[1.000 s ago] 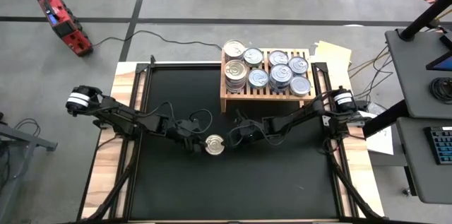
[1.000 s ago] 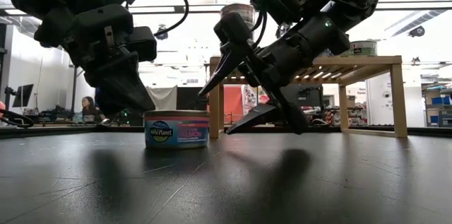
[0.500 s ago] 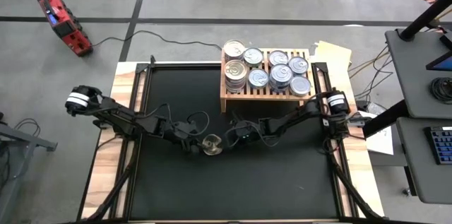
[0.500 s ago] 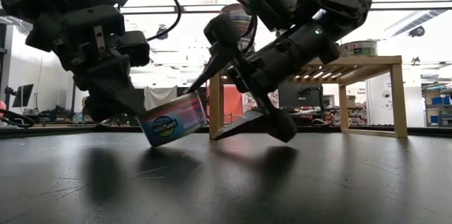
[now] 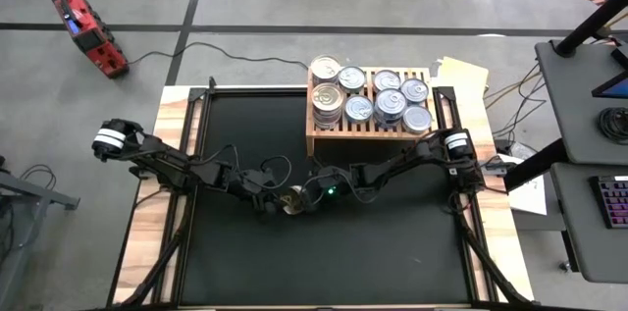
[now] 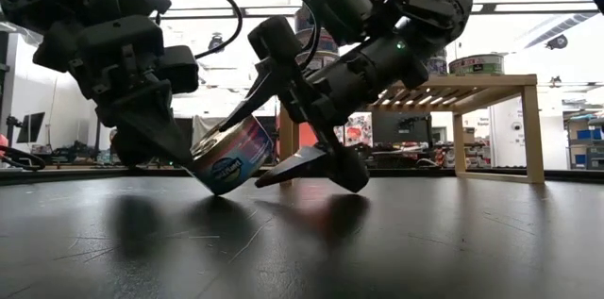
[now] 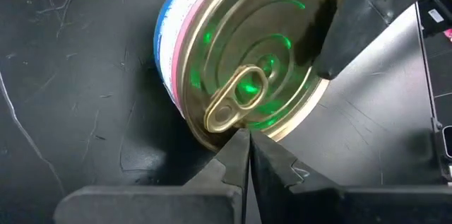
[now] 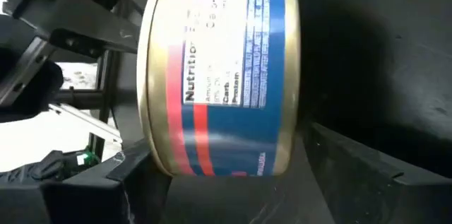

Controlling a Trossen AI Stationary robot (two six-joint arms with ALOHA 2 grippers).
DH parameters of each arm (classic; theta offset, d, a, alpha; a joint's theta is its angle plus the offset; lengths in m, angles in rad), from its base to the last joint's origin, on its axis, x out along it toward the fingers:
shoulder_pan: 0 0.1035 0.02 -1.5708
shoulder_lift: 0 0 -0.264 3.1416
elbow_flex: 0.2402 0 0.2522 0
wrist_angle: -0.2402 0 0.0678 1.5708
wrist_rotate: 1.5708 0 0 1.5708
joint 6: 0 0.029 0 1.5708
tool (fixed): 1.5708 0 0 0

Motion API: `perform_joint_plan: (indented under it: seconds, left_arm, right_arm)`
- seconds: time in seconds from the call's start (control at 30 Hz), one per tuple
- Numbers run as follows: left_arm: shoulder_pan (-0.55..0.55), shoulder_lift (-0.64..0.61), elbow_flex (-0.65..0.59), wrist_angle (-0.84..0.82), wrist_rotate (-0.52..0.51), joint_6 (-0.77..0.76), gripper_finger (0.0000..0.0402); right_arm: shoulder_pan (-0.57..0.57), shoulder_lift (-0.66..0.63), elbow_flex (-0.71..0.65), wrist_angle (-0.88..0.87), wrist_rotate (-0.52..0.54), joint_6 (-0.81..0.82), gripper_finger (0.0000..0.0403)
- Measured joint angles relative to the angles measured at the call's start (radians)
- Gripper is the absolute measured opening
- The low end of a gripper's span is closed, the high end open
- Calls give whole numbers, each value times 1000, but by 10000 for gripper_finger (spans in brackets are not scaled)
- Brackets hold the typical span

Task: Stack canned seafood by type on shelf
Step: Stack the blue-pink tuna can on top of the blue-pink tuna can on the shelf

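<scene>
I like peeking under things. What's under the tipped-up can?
The can leans on one edge on the black mat, between the shut left gripper and open right gripper. Underneath shows only shadow.

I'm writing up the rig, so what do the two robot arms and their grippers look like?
Both arms are dark, jointed, with loose black cables looping beside them. Each has a white-banded cylinder at its outer joint. The left gripper and right gripper end in long black wedge-shaped fingers. Small green lights glow on the right arm's wrist.

1. A black mat [image 5: 324,262] covers the tabletop at frame centre.
2. A red device [image 5: 88,33] lies on the grey floor, upper left, its black cable [image 5: 196,51] trailing rightward.
3. Papers [image 5: 461,74] sit right of centre.
4. A keyboard [image 5: 613,201] shows at the right edge.
</scene>
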Motion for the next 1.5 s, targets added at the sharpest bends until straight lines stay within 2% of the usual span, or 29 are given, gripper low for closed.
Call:
perform_joint_plan:
  seconds: [0.13, 0.4, 0.53, 0.63, 0.73, 0.83, 1.0, 1.17, 1.5]
  left_arm:
    - [0, 0, -1, 2, 3, 0, 0]
    - [1, -2, -1, 7, 3, 8, 0]
    - [1, -2, 0, 6, 6, 4, 0]
    - [6, -14, 4, -9, 55, -5, 0]
    - [6, -42, 9, -21, 108, -8, 0]
    - [8, -76, 19, -38, 117, -7, 0]
    - [15, -136, 53, -115, 117, 9, 0]
    - [36, -182, 121, -248, 101, 91, 0]
    - [88, -206, 411, -668, 84, 397, 0]
  right_arm:
    - [0, 1, 3, 2, -2, -23, 270]
    - [0, 0, 8, 1, -3, -102, 192]
    - [0, -1, 9, 1, -2, -128, 192]
    - [1, -10, 9, 0, -3, -146, 192]
    - [2, -47, 7, -49, -1, -161, 192]
    - [6, -104, 7, -147, 41, -191, 192]
    - [6, -194, 7, -297, 90, -231, 192]
    - [4, -298, 7, -424, 133, -280, 192]
    - [3, -518, 10, -447, 205, -390, 192]
